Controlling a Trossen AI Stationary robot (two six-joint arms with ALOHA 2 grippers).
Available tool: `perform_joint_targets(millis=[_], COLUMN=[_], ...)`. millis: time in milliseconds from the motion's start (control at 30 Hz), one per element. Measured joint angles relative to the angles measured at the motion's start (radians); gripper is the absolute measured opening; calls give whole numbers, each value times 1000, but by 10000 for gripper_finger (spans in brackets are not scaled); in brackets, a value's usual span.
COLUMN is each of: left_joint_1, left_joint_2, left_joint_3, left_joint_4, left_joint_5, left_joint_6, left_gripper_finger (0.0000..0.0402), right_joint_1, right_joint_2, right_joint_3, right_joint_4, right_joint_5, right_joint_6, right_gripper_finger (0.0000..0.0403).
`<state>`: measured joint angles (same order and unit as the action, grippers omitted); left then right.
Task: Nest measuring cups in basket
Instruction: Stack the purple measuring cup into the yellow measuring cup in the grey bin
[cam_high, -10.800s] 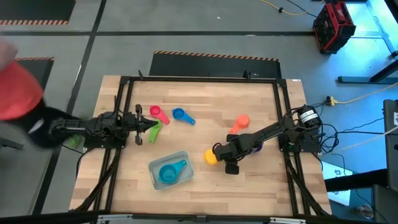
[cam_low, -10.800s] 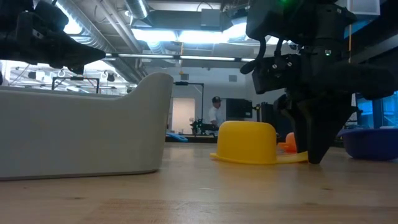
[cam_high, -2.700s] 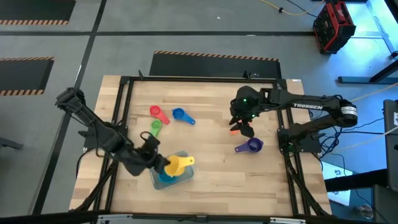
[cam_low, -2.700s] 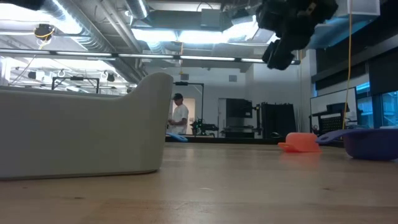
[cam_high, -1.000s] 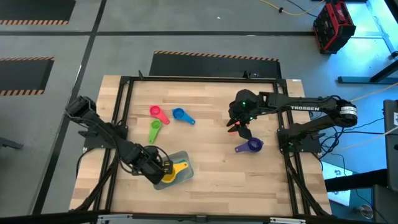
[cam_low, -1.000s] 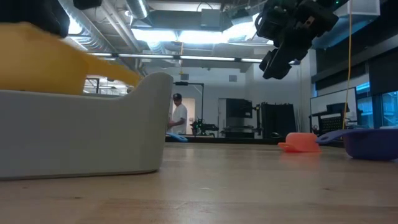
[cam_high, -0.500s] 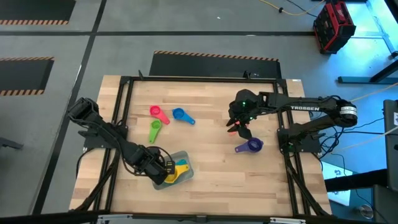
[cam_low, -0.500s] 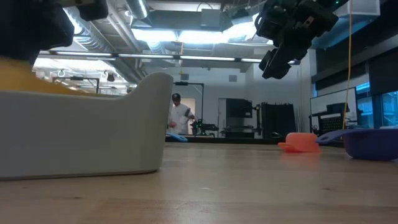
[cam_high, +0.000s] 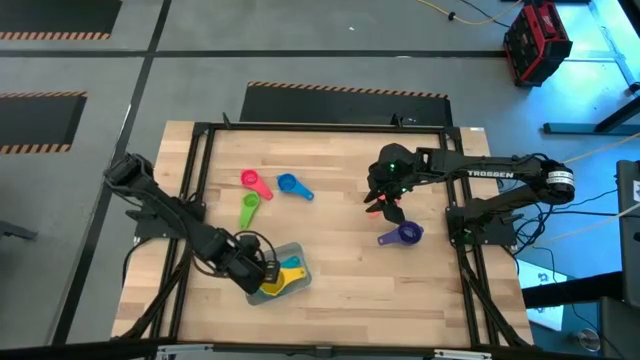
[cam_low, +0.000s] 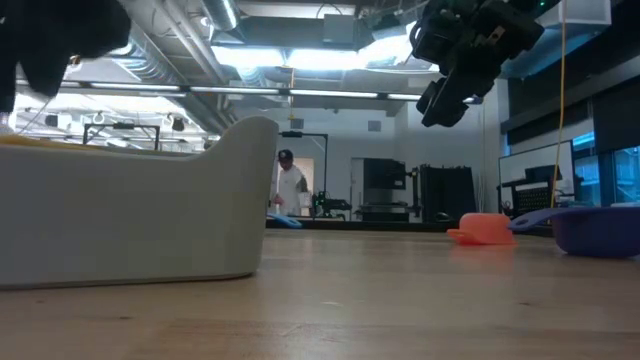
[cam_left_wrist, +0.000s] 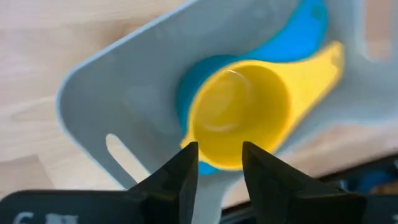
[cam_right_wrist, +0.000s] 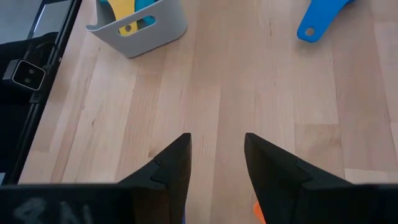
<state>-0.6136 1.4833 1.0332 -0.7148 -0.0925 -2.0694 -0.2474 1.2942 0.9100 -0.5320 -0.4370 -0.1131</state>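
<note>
- Lower left of the high view: the left gripper (cam_high: 262, 277) hangs over the basket (cam_high: 295, 250), fingers apart and empty; the yellow cup (cam_left_wrist: 239, 115) sits nested in the teal cup (cam_left_wrist: 305, 37) inside.
- Mid-table right: the purple cup (cam_high: 405, 234) and orange cup (cam_low: 487, 228) lie loose below the raised right gripper (cam_high: 386, 207), fingers parted, holding nothing.
- Upper left: green cup (cam_high: 248, 208), red cup (cam_high: 253, 181) and blue cup (cam_high: 291, 186) wait.
- Two nested; I judge five remain.

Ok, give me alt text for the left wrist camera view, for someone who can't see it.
A yellow measuring cup sits nested inside a teal measuring cup in the pale grey basket, seen from close above. The left gripper hovers over the basket's edge with its two dark fingers apart and nothing between them. Light wooden table shows around the basket.
</note>
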Motion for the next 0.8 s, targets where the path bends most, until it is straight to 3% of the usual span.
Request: perform_joint_targets(millis=[400,800], left_joint_1=[115,385], left_joint_2=[-182,-194], left_joint_3=[0,0], left_joint_4=[19,52], left_joint_5=[-73,6], left_joint_6=[541,1181], left_gripper_finger=[118,115], right_joint_1=[0,0], right_joint_2=[0,0], right_joint_3=[0,0], right_joint_4=[-35,-39], right_joint_5=[0,-1], right_joint_6=[20,85], right_gripper_finger=[161,255])
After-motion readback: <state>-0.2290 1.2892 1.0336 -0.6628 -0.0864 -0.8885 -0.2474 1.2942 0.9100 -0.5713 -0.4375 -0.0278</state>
